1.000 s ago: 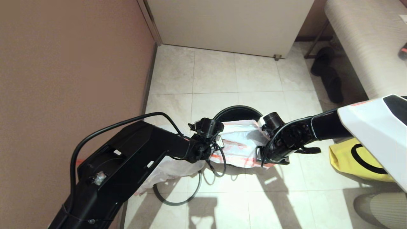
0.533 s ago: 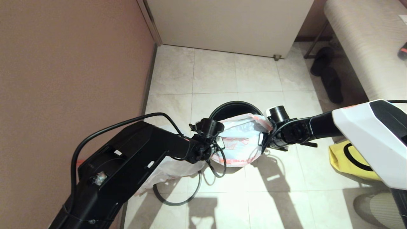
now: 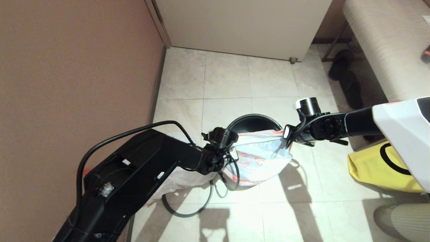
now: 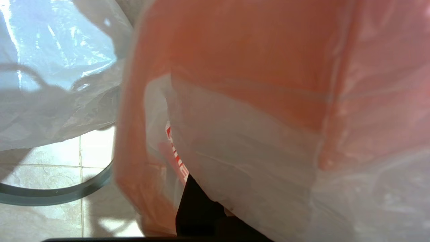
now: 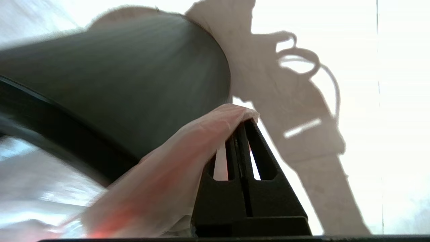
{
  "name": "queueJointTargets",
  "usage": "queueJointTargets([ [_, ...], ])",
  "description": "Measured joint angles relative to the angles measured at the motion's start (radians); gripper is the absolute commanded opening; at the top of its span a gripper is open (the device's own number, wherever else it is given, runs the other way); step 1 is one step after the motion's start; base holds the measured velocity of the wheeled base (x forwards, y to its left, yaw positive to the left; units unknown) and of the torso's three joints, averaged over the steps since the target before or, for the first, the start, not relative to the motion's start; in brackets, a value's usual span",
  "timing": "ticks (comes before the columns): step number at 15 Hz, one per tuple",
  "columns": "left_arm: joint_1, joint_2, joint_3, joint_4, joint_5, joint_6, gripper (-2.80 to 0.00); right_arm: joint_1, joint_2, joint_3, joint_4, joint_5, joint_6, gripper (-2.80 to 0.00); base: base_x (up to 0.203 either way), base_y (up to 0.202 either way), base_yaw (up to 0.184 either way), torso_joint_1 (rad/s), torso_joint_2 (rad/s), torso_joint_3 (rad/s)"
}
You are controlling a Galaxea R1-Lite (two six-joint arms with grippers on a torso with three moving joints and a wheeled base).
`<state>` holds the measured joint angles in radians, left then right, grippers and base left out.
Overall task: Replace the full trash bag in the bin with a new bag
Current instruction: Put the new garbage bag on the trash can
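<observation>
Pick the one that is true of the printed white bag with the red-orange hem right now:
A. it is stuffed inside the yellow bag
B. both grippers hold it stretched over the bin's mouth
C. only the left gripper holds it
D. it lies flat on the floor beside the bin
B: the new bag spans between the left gripper and the right gripper, over the front of the bin; the right wrist view shows shut fingers pinching the hem.

new bag draped over bin, full trash bag left, hoop beside
</observation>
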<state>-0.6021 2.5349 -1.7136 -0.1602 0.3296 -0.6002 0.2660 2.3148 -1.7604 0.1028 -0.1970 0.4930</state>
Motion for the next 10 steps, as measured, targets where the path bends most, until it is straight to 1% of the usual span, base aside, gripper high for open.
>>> queueJointTargets([
  [4,-0.014,0.0,0.012,-0.001,-0.01,0.013,-2.8,0.007,-0.027,-0.037,0.014,0.002,0.001,-2.8,0.0,0.0,0.0,0.0,0.0,0.0],
  [6,-0.024,0.002,0.017,-0.003,-0.011,0.029,-2.8,0.016,-0.051,-0.04,0.055,0.006,0.024,-2.8,0.0,0.0,0.0,0.0,0.0,0.0],
  [8,-0.038,0.001,0.03,-0.008,-0.014,0.042,-2.8,0.018,-0.064,-0.05,0.066,0.009,0.033,-2.8,0.0,0.0,0.0,0.0,0.0,0.0],
  [10,-0.047,-0.001,0.043,-0.01,-0.033,0.045,-2.8,0.022,-0.079,-0.053,0.087,0.009,0.037,-2.8,0.0,0.0,0.0,0.0,0.0,0.0],
])
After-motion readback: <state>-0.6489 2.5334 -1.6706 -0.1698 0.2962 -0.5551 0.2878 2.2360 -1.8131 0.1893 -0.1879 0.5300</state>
